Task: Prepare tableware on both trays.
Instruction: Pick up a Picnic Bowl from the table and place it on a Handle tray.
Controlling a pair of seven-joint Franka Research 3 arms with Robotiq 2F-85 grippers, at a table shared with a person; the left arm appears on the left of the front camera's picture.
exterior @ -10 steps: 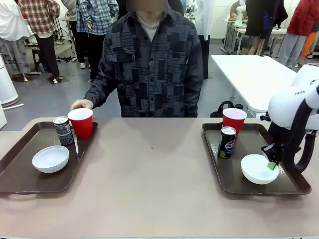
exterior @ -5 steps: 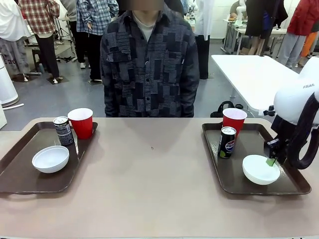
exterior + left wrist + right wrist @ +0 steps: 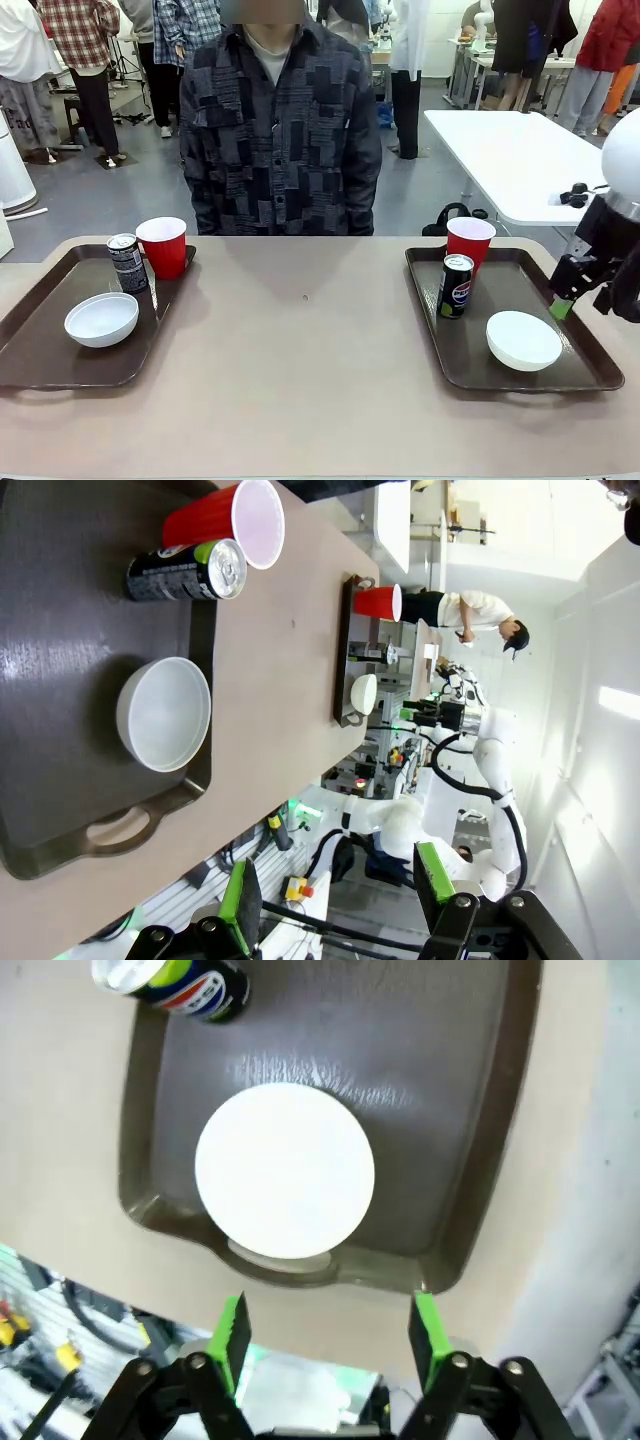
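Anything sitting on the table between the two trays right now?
Nothing: in the front view, bare tan tabletop runs from the left tray to the right tray, apart from a tiny dark speck near the middle.

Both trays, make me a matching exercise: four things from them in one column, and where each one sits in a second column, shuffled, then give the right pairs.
Things
1. slim black can
2. Pepsi can
3. right gripper
4. left bowl

Places
A. on the right tray, just in front of a red cup
B. on the left tray, near its front half
C. off the right tray's outer edge, open, apart from the right bowl
D. on the left tray's far end, beside the other red cup

Pairs: 1-D, 2-A, 3-C, 4-B
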